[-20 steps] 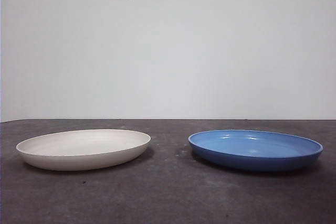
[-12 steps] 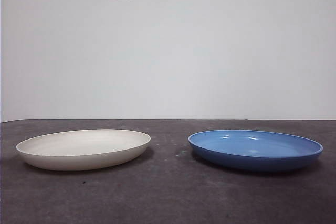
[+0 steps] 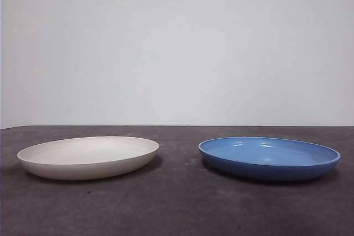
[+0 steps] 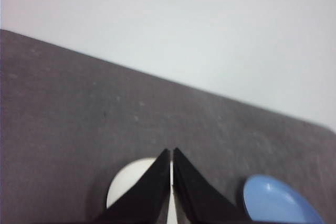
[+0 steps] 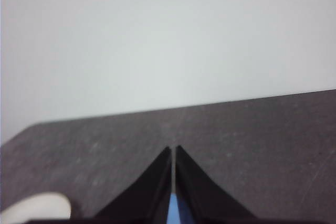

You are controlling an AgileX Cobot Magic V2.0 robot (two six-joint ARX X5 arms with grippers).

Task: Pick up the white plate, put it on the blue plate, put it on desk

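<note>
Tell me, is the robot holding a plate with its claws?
No, nothing is held. The left claw and right claw are both shut and empty, above the desk. The round cream-white plate and glossy blue plate lie untouched on the dark grey desk.

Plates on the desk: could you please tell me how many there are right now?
2. The white plate sits on the desk at the front view's left; the blue plate sits apart from it at the right. Nothing suggests a hidden third.
</note>
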